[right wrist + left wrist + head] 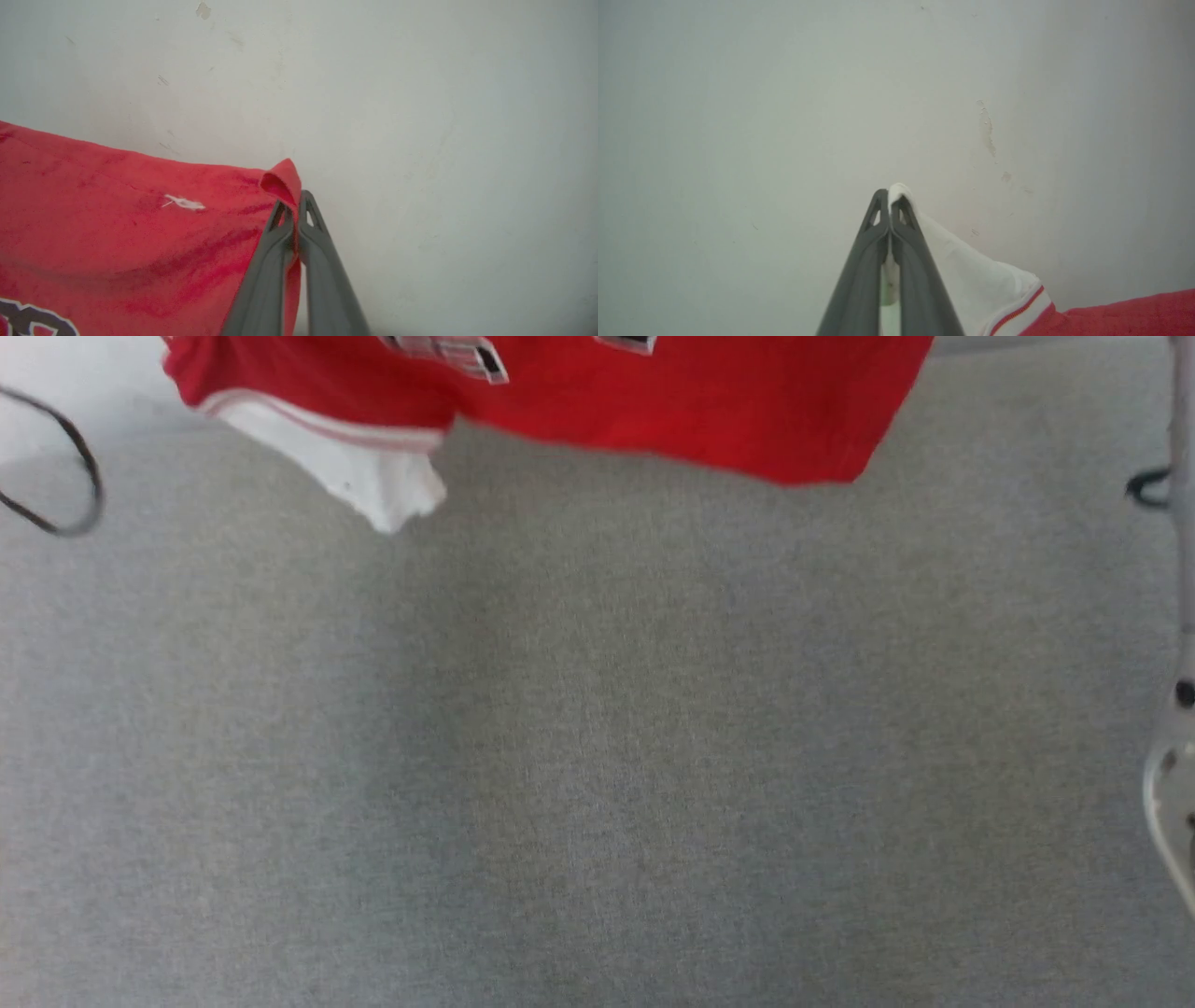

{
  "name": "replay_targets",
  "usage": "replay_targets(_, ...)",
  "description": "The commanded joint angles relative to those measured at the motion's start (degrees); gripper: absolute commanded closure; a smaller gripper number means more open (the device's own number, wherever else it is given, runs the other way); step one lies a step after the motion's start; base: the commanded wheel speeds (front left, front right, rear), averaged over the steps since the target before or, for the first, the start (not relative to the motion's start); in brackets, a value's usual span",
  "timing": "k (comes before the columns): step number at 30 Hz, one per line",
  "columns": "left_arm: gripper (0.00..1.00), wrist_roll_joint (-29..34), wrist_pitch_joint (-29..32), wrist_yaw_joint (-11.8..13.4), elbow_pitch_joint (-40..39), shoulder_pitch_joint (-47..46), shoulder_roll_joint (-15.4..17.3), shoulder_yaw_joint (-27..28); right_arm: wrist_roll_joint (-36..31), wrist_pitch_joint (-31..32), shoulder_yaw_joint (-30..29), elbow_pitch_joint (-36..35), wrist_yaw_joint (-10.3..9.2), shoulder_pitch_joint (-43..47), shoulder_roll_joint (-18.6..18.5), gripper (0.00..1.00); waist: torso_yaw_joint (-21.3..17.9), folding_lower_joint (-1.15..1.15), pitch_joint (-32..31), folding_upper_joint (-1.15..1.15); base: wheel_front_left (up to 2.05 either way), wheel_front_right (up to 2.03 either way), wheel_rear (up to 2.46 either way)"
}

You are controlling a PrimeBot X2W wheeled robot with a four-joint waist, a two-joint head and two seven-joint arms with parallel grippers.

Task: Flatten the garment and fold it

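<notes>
The garment (pixel 653 401) is a red jersey with black white-outlined lettering; it hangs above the grey table at the top of the head view, one white sleeve (pixel 373 476) dangling at its left. In the left wrist view my left gripper (pixel 889 200) is shut on the white sleeve (pixel 971 270), whose striped trim and red body (pixel 1120 317) trail off to the lower right. In the right wrist view my right gripper (pixel 295 205) is shut on a folded red corner of the garment (pixel 117 210), which spreads to the left with lettering at the bottom left.
A grey fabric-covered table (pixel 597 756) lies below the hanging garment. A dark cable loop (pixel 65 467) hangs at the upper left. A pale arm or post (pixel 1178 709) runs down the right edge. Both wrist views face a pale wall (pixel 784 116).
</notes>
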Motion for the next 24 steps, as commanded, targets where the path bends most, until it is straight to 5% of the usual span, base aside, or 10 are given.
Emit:
replay_targets(1, 1.00, 0.65, -1.62, -0.65, 0.72, -2.24, -0.47, 0.28, -1.30, -1.31, -0.55, 0.60, -0.04, -2.06, 0.33, 1.00, -0.15, -0.01, 6.22, 0.00, 0.00, 0.00, 0.00)
replay_targets(24, 1.00, 5.95, -17.93, -9.46, 3.13, -15.44, -1.84, -0.23, -17.12, -16.61, -6.57, 4.08, -0.04, -15.02, -3.72, 1.00, 2.31, -0.01, 27.96, 0.00, 0.00, 0.00, 0.00)
